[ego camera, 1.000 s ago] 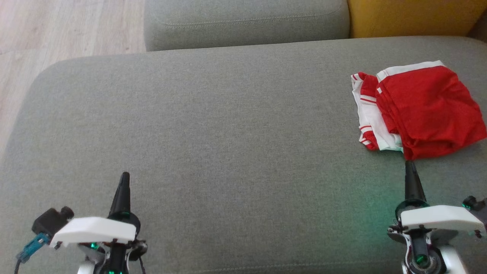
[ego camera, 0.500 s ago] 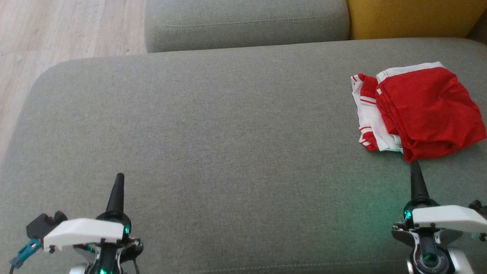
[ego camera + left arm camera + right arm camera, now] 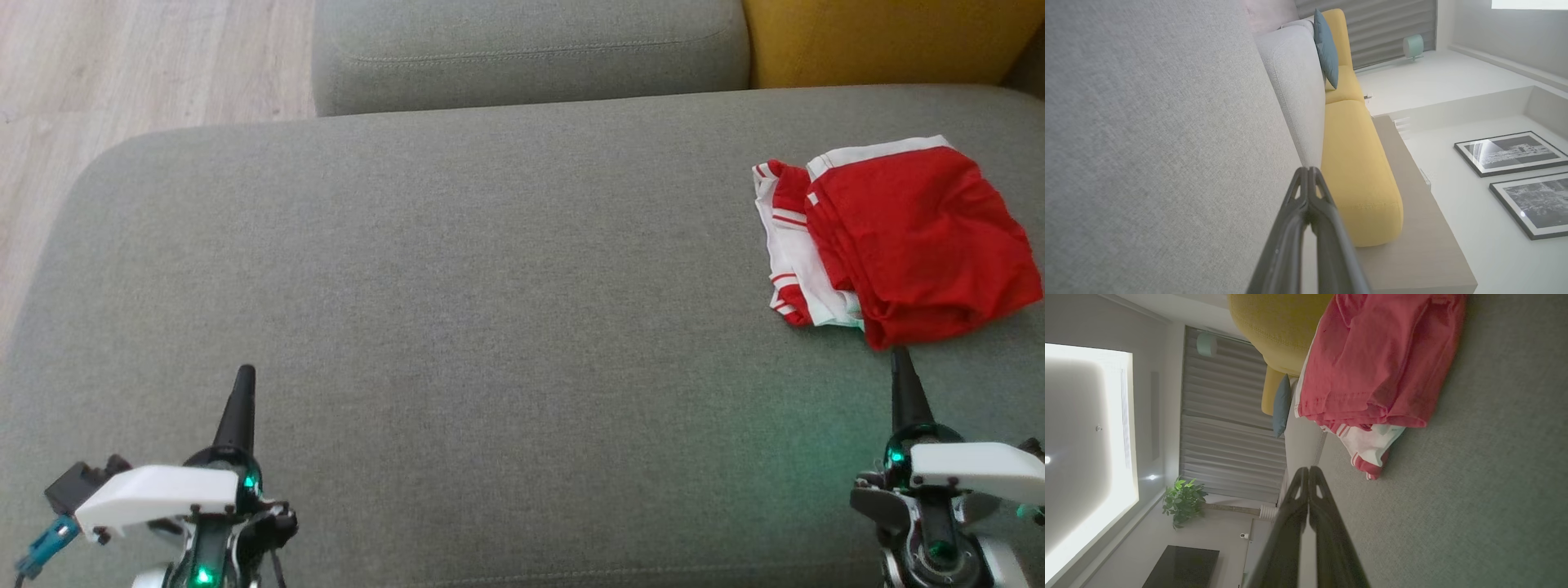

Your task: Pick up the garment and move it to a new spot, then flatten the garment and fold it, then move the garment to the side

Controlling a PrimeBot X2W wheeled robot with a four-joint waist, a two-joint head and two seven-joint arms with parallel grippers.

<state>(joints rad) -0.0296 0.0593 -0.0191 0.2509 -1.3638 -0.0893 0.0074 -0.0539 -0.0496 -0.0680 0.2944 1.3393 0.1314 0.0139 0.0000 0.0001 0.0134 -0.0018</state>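
The garment (image 3: 898,237) lies as a folded red-and-white bundle at the right of the head view, far over on the sofa seat (image 3: 490,269). I judge this to be its set-aside spot, with the folding done. My right end effector (image 3: 900,355) points at the bundle's near hem from just beside it, fingers pinched together on nothing. My left end effector (image 3: 244,374) sits at the lower left, likewise closed and empty, well apart from the cloth, since nothing there needs holding

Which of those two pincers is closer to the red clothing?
The right pincer: its tip sits just at the near edge of the red garment, while the left pincer is far off across the grey cushion.
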